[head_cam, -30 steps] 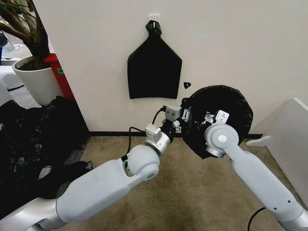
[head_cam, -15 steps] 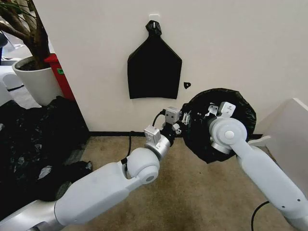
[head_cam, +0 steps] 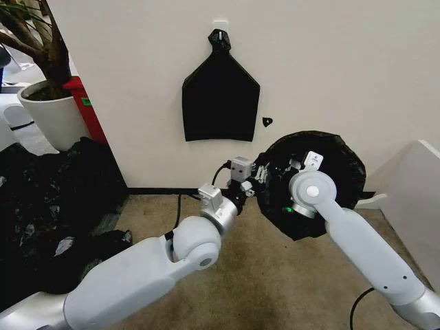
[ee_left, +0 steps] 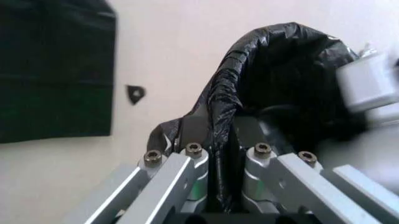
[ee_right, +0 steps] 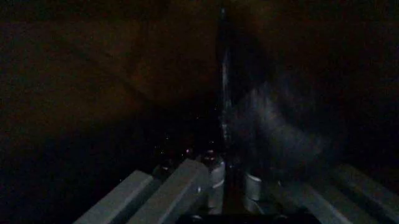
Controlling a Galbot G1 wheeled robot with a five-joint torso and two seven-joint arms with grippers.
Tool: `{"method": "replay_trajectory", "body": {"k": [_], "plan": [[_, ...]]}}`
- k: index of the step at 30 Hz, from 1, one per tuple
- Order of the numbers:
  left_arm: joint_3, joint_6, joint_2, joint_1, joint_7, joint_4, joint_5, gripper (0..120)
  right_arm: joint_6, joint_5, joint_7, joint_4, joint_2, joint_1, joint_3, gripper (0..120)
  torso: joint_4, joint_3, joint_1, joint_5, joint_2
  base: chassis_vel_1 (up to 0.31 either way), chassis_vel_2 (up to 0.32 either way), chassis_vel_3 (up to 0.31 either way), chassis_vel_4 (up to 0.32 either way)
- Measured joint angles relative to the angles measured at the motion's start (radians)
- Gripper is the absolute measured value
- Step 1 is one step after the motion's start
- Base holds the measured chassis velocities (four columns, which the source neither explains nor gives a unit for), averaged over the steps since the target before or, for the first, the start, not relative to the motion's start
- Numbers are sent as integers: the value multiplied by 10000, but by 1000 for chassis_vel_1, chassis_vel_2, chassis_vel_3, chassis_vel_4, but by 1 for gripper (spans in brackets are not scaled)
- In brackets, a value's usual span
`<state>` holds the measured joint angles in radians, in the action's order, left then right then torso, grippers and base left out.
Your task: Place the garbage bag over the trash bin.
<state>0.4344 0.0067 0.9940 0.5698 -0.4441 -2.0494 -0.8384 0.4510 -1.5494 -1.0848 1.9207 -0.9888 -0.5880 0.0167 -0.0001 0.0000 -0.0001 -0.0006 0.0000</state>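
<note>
From the head view, both arms reach toward the wall, where the garbage bag (head_cam: 330, 161) is stretched round and dark just above the carpet (head_cam: 275, 275), right of the flat black bundle (head_cam: 220, 93) hanging on the wall. The left gripper (head_cam: 260, 173) sits at the bag's left edge, the right gripper (head_cam: 297, 165) inside its mouth. On the left wrist view, the left gripper (ee_left: 225, 154) is clamped on a gathered fold of the garbage bag (ee_left: 281, 70), plastic pinched between the fingers. On the right wrist view, it's dark: the right gripper (ee_right: 227, 175) has its fingers drawn close on a thin edge of the garbage bag (ee_right: 274, 121).
</note>
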Motion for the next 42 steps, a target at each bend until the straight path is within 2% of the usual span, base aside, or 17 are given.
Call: {"method": "replay_trajectory", "body": {"k": [4, 7, 11, 18, 31, 42], "plan": [[-227, 0, -293, 174, 42, -56, -6, 4, -4, -118, -9, 387, 79, 4, 138, 0, 0, 0, 0, 5, 0, 0, 0, 0, 0], [-493, 0, -718, 408, 59, -325, -136, 4, -8, -336, -86, 501, -142, 311, 548, 0, -1, 0, 0, 3, 0, 0, 0, 0, 0], [-792, 0, -1150, 664, 66, -631, -227, 4, -8, -370, -176, -99, -737, 765, 904, 0, 4, 1, 0, 5, 0, 0, 0, 0, 0], [-1075, -1, -1469, 936, 93, -933, -261, 4, -6, -387, -223, -870, -1187, 1085, 1165, 0, 1, 0, 0, 4, 0, 0, 0, 0, 0], [-1117, -4, -1561, 1046, 121, -1225, -317, 4, -1, -12, -58, -1693, -1547, 1184, 1268, 0, 1, 1, 0, 5, 0, 0, 0, 0, 0], [-1267, -12, -1378, 1054, 99, -738, -249, 4, -74, -403, -465, -454, -1211, 1136, 1395, 0, 1, 0, 0, 5, 0, 0, 0, 0, 0]]}}
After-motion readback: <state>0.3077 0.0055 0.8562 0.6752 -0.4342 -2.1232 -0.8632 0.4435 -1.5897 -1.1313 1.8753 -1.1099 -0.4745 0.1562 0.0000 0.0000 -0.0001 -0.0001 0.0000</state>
